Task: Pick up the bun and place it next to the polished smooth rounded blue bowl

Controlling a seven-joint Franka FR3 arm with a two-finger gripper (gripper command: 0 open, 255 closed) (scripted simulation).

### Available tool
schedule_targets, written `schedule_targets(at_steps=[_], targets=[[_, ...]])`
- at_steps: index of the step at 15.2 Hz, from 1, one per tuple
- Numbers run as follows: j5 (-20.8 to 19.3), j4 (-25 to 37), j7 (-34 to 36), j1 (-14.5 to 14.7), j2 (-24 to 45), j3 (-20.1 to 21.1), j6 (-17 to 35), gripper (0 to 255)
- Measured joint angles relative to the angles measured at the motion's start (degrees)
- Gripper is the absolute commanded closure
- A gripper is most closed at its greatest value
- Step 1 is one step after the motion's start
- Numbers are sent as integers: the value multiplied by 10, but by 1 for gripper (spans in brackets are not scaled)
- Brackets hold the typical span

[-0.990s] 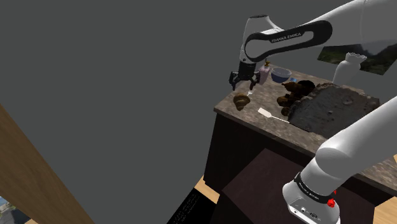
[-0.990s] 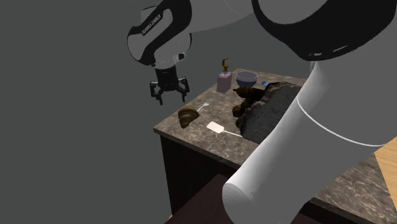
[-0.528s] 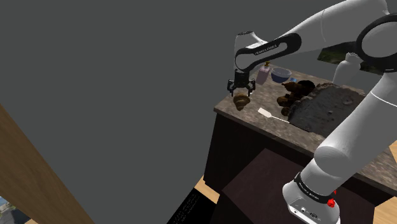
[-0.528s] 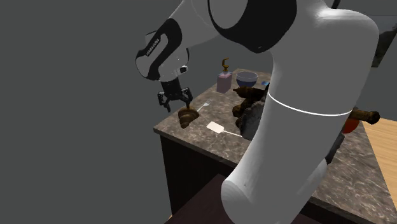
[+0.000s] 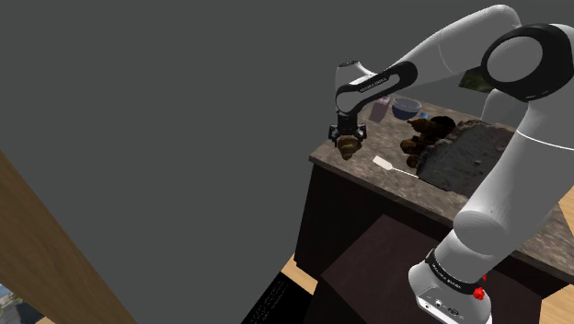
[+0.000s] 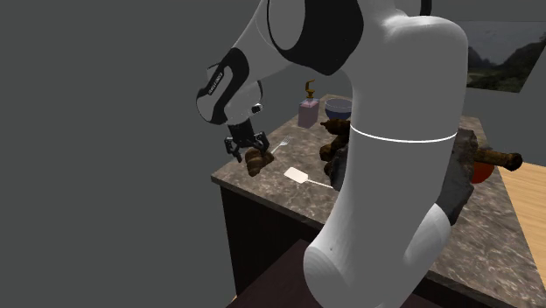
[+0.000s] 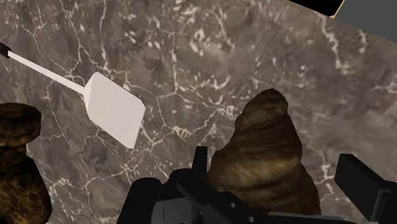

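The countertop (image 7: 210, 70) is dark brown stone, veined white like marble, with a smooth face. The bun (image 7: 264, 159) has a brown, ridged crust that looks rough, banded darker in the folds. The spatula (image 7: 114, 118) is plain matt white, material unclear. The gripper (image 7: 280, 168) is matt black. The arm (image 6: 394, 87) has a smooth white shell. The blue bowl (image 6: 339, 108) looks smooth.
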Motion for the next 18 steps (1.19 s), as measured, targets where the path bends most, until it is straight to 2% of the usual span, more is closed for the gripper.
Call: schedule_targets(at_steps=[3, 9, 10, 18], targets=[[-4, -10, 3, -2, 10, -2, 20, 0], [-5, -14, 3, -3, 12, -3, 26, 0], [-5, -14, 3, -3, 12, -3, 26, 255], [-5, -14, 3, -3, 12, -3, 26, 255]])
